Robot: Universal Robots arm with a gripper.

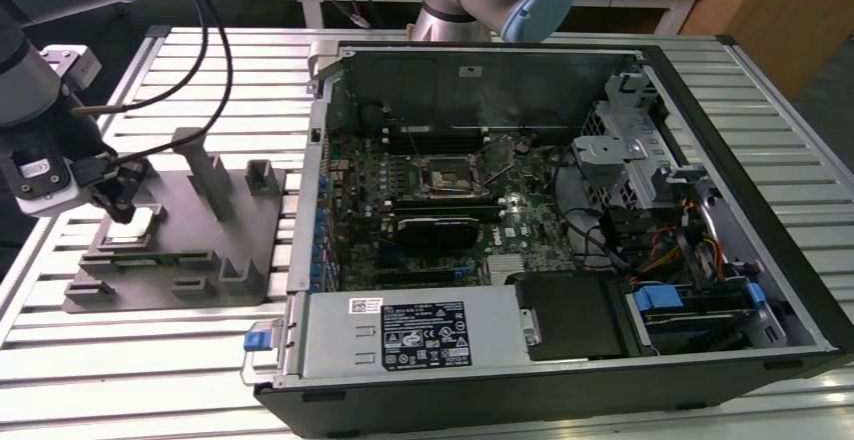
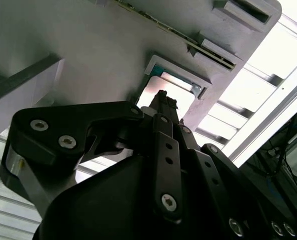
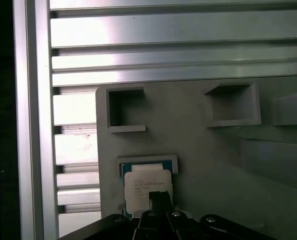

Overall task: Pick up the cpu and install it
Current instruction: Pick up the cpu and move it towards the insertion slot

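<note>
Gripper (image 1: pixel 120 212) lowered over the grey fixture (image 1: pixel 180 242), tip just above the cpu (image 3: pixel 147 186), which is seated in a pocket by the fixture's edge, gripper shut and empty.

The black end effector (image 2: pixel 163 100) points its tip at the pale cpu (image 2: pixel 186 101), which lies flat in a square, raised-rim recess of the grey fixture (image 2: pixel 88 50), with the slatted metal worktop (image 2: pixel 268 60) beyond the fixture's edge.
</note>
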